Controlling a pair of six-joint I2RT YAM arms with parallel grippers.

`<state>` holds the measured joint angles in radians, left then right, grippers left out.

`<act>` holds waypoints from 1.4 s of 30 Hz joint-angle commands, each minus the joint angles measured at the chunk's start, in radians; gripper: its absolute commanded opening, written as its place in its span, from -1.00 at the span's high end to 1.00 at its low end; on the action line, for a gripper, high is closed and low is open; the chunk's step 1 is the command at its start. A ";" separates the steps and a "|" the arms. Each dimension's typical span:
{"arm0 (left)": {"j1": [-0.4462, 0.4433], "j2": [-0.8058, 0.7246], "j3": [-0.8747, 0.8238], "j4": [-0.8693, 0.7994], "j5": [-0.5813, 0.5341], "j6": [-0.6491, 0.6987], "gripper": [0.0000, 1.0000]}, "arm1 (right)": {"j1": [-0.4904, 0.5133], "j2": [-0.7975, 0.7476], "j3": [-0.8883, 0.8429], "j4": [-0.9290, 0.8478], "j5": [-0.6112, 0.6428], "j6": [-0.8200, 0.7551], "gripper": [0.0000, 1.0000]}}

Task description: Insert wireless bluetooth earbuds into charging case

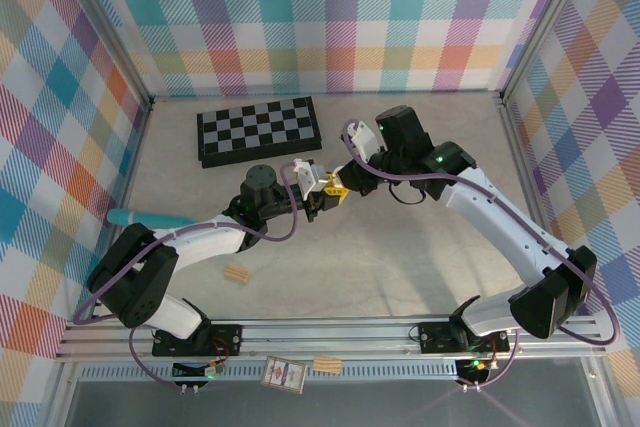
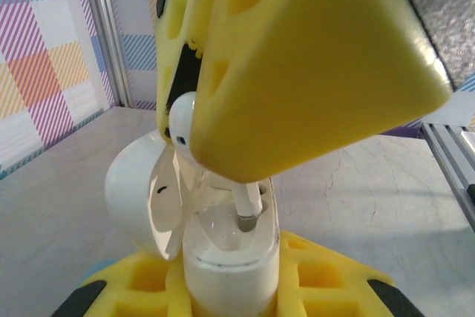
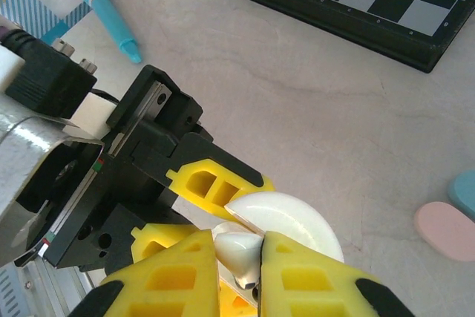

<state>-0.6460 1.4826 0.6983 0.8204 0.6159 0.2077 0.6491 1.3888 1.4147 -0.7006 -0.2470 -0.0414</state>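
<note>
Just below my right gripper (image 3: 239,249), pinched shut on the white earbud (image 2: 184,120), my left gripper (image 2: 230,291) is clamped on the open case (image 2: 230,257). The stem seems lined up with its socket, though my finger hides part. I'd lower straight and slowly, then release. I see no readable brand or writing on either.

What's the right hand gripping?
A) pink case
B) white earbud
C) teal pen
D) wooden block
B: the right hand pinches a white earbud, its stem at the open white charging case gripped in the left hand.
</note>
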 commanded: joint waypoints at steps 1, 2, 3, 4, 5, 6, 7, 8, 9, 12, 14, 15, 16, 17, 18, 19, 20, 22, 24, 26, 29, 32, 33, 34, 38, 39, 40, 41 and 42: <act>-0.011 -0.013 0.016 0.065 0.011 -0.005 0.75 | 0.004 0.019 -0.004 -0.048 0.020 -0.027 0.67; -0.011 -0.014 0.018 0.062 0.012 -0.005 0.75 | 0.005 0.024 -0.001 -0.058 0.028 -0.033 0.67; -0.011 -0.016 0.020 0.060 0.013 -0.004 0.75 | 0.005 0.027 0.000 -0.061 0.032 -0.038 0.67; -0.010 -0.016 0.022 0.059 0.014 -0.003 0.75 | 0.005 0.029 -0.001 -0.062 0.033 -0.039 0.67; -0.011 -0.015 0.024 0.059 0.015 -0.004 0.75 | 0.005 0.030 -0.004 -0.059 0.029 -0.042 0.67; -0.011 -0.015 0.028 0.057 0.018 -0.004 0.75 | 0.007 0.030 -0.009 -0.053 0.027 -0.046 0.66; -0.010 -0.016 0.030 0.057 0.020 -0.004 0.75 | 0.006 0.030 -0.015 -0.047 0.023 -0.048 0.66; -0.010 -0.015 0.033 0.057 0.021 -0.005 0.75 | 0.006 0.029 -0.025 -0.036 0.018 -0.048 0.65; -0.011 -0.015 0.034 0.059 0.023 -0.005 0.75 | 0.007 0.029 -0.035 -0.026 0.013 -0.049 0.64; -0.010 -0.019 0.039 0.060 0.028 -0.008 0.75 | 0.006 0.030 -0.063 0.002 -0.001 -0.089 0.63; -0.011 -0.020 0.040 0.060 0.029 -0.009 0.75 | 0.007 0.037 -0.067 0.007 -0.002 -0.092 0.63; -0.011 -0.022 0.038 0.060 0.028 -0.010 0.75 | 0.006 0.040 -0.065 0.007 -0.005 -0.091 0.63; -0.011 -0.024 0.038 0.059 0.027 -0.008 0.75 | 0.006 0.044 -0.062 0.004 -0.007 -0.091 0.62; -0.011 -0.024 0.037 0.060 0.028 -0.007 0.75 | 0.006 0.045 -0.059 0.003 -0.010 -0.090 0.60; -0.011 -0.025 0.035 0.060 0.025 -0.007 0.75 | 0.006 0.043 -0.059 0.004 -0.012 -0.090 0.57; -0.010 -0.025 0.034 0.060 0.024 -0.006 0.75 | 0.007 0.038 -0.059 0.007 -0.010 -0.089 0.52; -0.011 -0.024 0.034 0.060 0.024 -0.005 0.75 | 0.006 0.034 -0.057 0.011 -0.005 -0.089 0.49; -0.011 -0.022 0.034 0.060 0.022 -0.005 0.75 | 0.006 0.027 -0.047 0.010 0.008 -0.085 0.41; -0.010 -0.018 0.034 0.060 0.024 -0.002 0.75 | 0.006 0.020 -0.033 0.012 0.033 -0.071 0.24; -0.010 -0.016 0.033 0.062 0.022 -0.001 0.75 | 0.006 0.007 -0.029 0.023 0.053 -0.064 0.15; -0.009 -0.015 0.031 0.065 0.024 -0.002 0.75 | 0.004 -0.022 -0.042 0.050 0.070 -0.028 0.05; -0.009 -0.019 0.027 0.062 0.021 0.008 0.75 | 0.000 -0.070 -0.079 0.111 0.061 0.006 -0.03; -0.008 -0.020 0.024 0.058 0.021 0.021 0.75 | -0.004 -0.086 -0.089 0.135 0.059 0.022 -0.09; -0.009 -0.021 0.021 0.055 0.024 0.033 0.75 | -0.008 -0.097 -0.093 0.156 0.060 0.041 -0.14; -0.009 -0.033 -0.003 0.028 0.004 0.116 0.75 | -0.022 -0.101 -0.064 0.165 0.114 0.100 -0.37; -0.009 -0.038 -0.005 0.006 -0.006 0.147 0.75 | -0.022 -0.089 -0.047 0.151 0.134 0.104 -0.39; -0.009 -0.043 -0.002 -0.017 -0.011 0.171 0.75 | -0.022 -0.074 -0.028 0.130 0.156 0.111 -0.43; -0.009 -0.046 0.004 -0.047 -0.016 0.200 0.75 | -0.023 -0.052 -0.003 0.099 0.183 0.114 -0.45; -0.009 -0.051 0.010 -0.073 -0.020 0.225 0.75 | -0.023 -0.028 0.021 0.071 0.210 0.120 -0.45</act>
<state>-0.6456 1.4746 0.6983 0.7898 0.5999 0.3195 0.6281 1.3148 1.3678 -0.5964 -0.1223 0.0360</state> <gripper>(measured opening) 0.197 0.721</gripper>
